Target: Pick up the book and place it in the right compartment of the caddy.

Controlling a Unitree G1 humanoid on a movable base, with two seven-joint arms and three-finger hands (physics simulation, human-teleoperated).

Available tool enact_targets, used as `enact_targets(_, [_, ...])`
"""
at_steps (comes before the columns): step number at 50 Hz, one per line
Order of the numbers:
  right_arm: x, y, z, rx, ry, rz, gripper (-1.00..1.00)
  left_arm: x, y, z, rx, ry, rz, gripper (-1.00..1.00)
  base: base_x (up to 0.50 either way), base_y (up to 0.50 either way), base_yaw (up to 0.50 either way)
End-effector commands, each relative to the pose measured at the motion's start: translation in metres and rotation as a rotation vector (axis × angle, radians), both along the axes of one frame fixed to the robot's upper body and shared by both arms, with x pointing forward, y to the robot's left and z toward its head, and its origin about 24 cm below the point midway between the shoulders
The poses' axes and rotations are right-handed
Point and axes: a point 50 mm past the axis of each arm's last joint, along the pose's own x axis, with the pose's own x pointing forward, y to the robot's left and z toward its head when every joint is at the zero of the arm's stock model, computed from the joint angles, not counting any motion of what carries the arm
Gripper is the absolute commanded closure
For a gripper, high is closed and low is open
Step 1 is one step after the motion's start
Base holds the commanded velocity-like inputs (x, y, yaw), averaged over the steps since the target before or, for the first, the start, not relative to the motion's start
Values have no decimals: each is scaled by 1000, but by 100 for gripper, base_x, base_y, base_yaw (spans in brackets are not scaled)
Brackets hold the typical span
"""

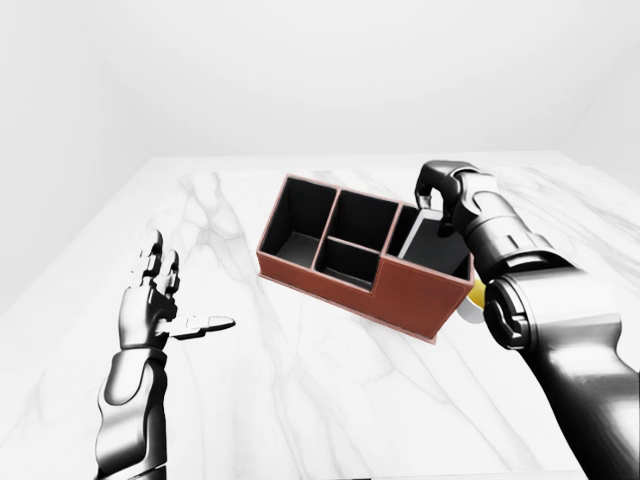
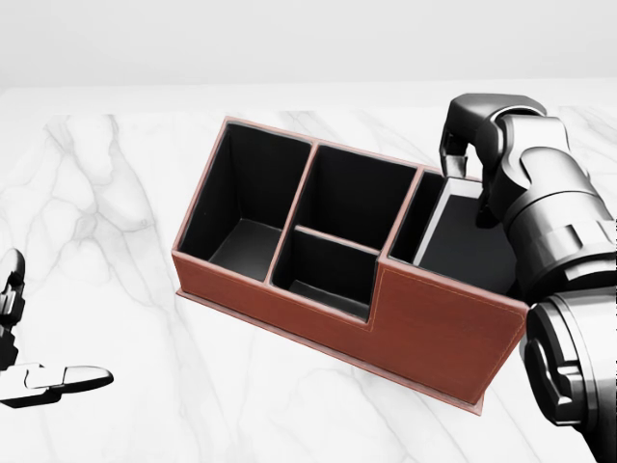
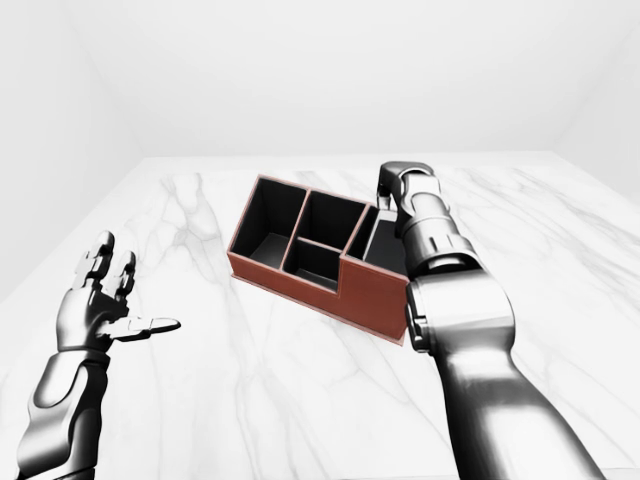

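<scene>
Right robot hand [image 2: 470, 145], glossy grey metal with three fingers, curled over the top edge of the thin dark book with pale page edges [image 2: 467, 236]; fingers look pinched on that upper edge, though the contact itself is partly hidden by the wrist. Book stands tilted inside the right compartment of the reddish-brown leather caddy with black lining [image 2: 424, 328], lower part below the rim, upper part leaning toward the view's right, near the far wall. Whether its bottom edge rests on the compartment floor cannot be told. The tall left compartment and the two middle compartments hold nothing visible. Caddy sits askew on the white marble desk [image 2: 106, 193]. A small yellow object [image 1: 478, 293] peeks out beside the caddy's right end in the left-eye view; identity unclear. Left robot hand [image 1: 160, 305] hovers well apart on the left, fingers spread, holding nothing. Judgement: placement nearly done, release remaining. Risks: letting go while the book leans could let it tip against the wall or ride up on the rim; withdrawing the fingers upward with residual grip could drag the book out again; the bulky forearm close to the caddy's right end could nudge the light box across the smooth desk.
</scene>
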Motion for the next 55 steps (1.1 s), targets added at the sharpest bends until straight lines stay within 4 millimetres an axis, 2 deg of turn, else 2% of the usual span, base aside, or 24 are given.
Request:
enact_targets(1, [0, 3, -1, -38, -3, 11, 100, 0, 0, -3, -1, 7, 0, -100, 0, 0, 0])
enact_targets(15, [-2, 6, -20, -46, 51, 18, 100, -4, 3, -7, -2, 15, 6, -100, 0, 0, 0])
enact_targets(42, [-4, 7, -34, -54, 89, 22, 100, 1, 5, -12, -3, 31, 14, -100, 0, 0, 0])
enact_targets(43, [-4, 7, -34, -54, 87, 22, 94, 1, 5, -13, -4, 31, 13, -100, 0, 0, 0])
enact_targets(44, [-4, 7, -34, -55, 86, 22, 67, 1, 5, -13, -3, 31, 12, -100, 0, 0, -1])
enact_targets(45, [-4, 7, -33, -55, 83, 22, 0, 1, 5, -13, -3, 31, 11, -100, 0, 0, 0])
enact_targets(46, [-4, 7, -33, -56, 84, 22, -100, 1, 5, -13, -4, 32, 10, -100, 0, 0, 0])
enact_targets(55, [-4, 6, -32, -61, 84, 21, -100, 1, 5, -16, -6, 36, 11, -100, 0, 0, 0])
